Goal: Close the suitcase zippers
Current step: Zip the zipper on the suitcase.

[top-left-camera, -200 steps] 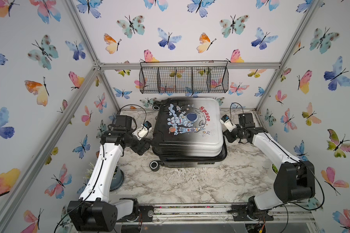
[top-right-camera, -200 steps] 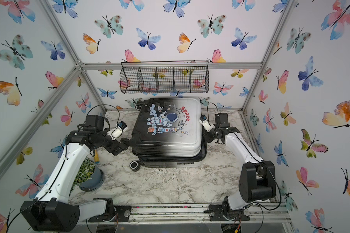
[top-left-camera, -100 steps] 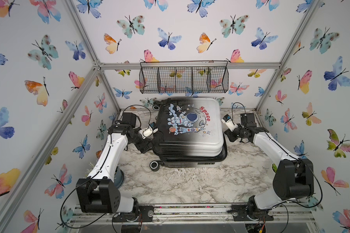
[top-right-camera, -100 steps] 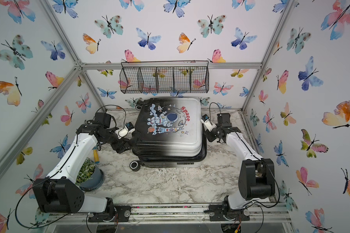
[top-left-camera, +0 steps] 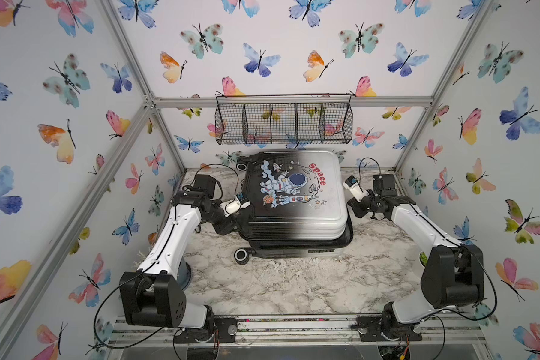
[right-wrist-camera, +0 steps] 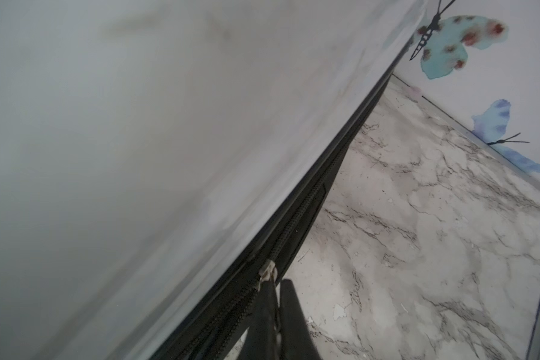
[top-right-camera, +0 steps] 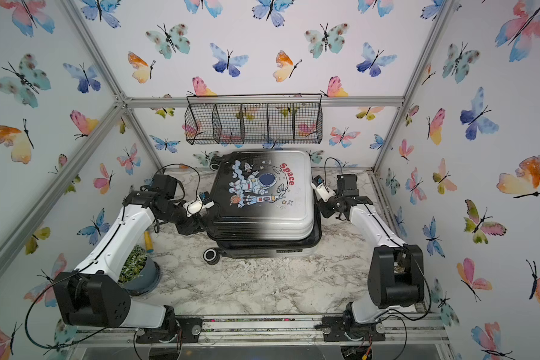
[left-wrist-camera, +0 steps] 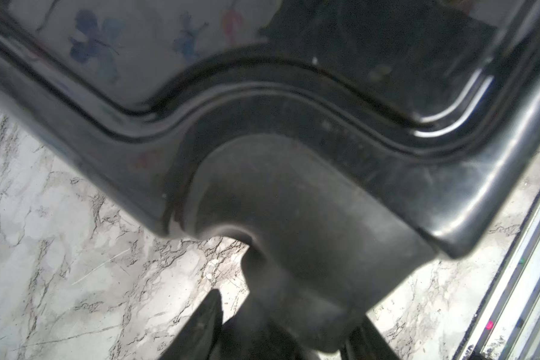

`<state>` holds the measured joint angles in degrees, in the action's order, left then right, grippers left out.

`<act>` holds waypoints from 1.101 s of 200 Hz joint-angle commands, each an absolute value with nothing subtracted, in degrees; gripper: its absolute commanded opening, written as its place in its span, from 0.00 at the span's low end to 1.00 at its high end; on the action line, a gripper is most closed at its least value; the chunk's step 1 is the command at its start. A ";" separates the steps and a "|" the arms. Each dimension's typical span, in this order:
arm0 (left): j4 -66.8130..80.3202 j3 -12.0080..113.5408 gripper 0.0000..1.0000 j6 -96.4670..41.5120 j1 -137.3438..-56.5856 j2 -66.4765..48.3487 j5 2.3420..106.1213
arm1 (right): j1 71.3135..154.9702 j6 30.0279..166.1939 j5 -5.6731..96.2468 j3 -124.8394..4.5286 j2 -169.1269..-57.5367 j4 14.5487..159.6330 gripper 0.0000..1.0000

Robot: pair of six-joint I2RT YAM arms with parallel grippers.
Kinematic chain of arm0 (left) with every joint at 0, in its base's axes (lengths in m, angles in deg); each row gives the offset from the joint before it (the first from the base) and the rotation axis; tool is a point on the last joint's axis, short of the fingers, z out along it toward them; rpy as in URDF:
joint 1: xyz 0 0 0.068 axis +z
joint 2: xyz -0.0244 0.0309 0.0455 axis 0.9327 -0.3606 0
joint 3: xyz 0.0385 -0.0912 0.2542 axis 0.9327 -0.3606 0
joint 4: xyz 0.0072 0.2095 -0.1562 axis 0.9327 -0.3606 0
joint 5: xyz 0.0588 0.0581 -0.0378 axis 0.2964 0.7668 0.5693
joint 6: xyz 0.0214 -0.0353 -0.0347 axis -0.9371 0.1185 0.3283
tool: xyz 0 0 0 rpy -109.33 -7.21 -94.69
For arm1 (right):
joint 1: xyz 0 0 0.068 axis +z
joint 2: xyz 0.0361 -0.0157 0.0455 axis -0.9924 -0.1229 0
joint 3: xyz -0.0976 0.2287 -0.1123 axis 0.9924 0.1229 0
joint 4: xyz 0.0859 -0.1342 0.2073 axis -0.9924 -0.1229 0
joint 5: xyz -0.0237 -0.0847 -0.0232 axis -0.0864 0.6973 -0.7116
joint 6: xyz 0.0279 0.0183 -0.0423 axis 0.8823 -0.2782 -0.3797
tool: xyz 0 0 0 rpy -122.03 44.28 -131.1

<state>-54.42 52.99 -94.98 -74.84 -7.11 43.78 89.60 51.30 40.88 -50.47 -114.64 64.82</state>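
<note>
The suitcase (top-left-camera: 293, 199) lies flat at the back of the marble table, astronaut print up, also in the other top view (top-right-camera: 262, 193). My left gripper (left-wrist-camera: 287, 330) is at its black left corner, open, with its fingers either side of the black wheel housing (left-wrist-camera: 293, 218). A sliver of marble shows beside one finger. In a top view the left gripper (top-left-camera: 231, 224) sits low against that side. My right gripper (right-wrist-camera: 276, 302) is shut on the zipper pull below the metal slider (right-wrist-camera: 268, 272), on the black zipper track (right-wrist-camera: 309, 202) under the white shell. From above, the right gripper (top-left-camera: 354, 210) sits at the suitcase's right side.
A wire basket (top-left-camera: 283, 123) hangs on the back wall above the suitcase. A grey pot with a plant (top-right-camera: 141, 271) and a yellow-handled tool (top-right-camera: 148, 241) stand under my left arm. One suitcase wheel (top-left-camera: 241, 256) sticks out at the front left. A metal rail (top-left-camera: 293, 324) runs along the front edge.
My left arm has swung in to the suitcase's left corner and its jaws have narrowed around the wheel housing. The right arm has barely shifted and stays shut.
</note>
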 commanded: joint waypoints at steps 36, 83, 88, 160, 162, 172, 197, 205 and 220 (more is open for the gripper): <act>-53.77 53.18 0.89 -89.18 -72.96 -6.03 48.44 | 88.08 50.51 46.36 -49.91 -115.50 67.24 0.03; -55.17 56.50 0.89 -90.27 -71.06 -9.43 41.50 | 87.79 49.88 48.85 -51.55 -116.89 66.20 0.03; -55.33 56.15 0.88 -90.69 -71.06 -9.59 40.90 | 87.66 49.88 48.78 -51.93 -117.20 66.02 0.04; -54.54 52.93 0.75 -92.89 -71.68 -10.19 34.40 | 86.32 49.62 49.56 -60.64 -123.25 62.58 0.03; -54.51 52.80 0.74 -92.93 -71.75 -10.19 34.21 | 86.29 49.57 49.49 -60.72 -123.25 62.66 0.03; -54.32 52.34 0.72 -92.89 -72.13 -10.23 33.49 | 86.11 49.43 49.21 -60.74 -123.25 62.89 0.03; -53.38 50.93 0.71 -92.90 -72.87 -10.27 33.57 | 85.94 49.33 48.69 -60.35 -123.55 63.33 0.04; -53.07 50.83 0.70 -93.02 -73.07 -10.48 33.85 | 85.88 49.42 48.44 -60.18 -123.73 63.46 0.03; -52.56 51.75 0.66 -93.25 -73.26 -11.17 33.31 | 85.87 49.44 48.15 -60.00 -123.77 63.63 0.03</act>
<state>-52.74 52.29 -92.14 -71.98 -9.55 35.92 87.91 49.70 43.77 -59.32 -122.79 62.46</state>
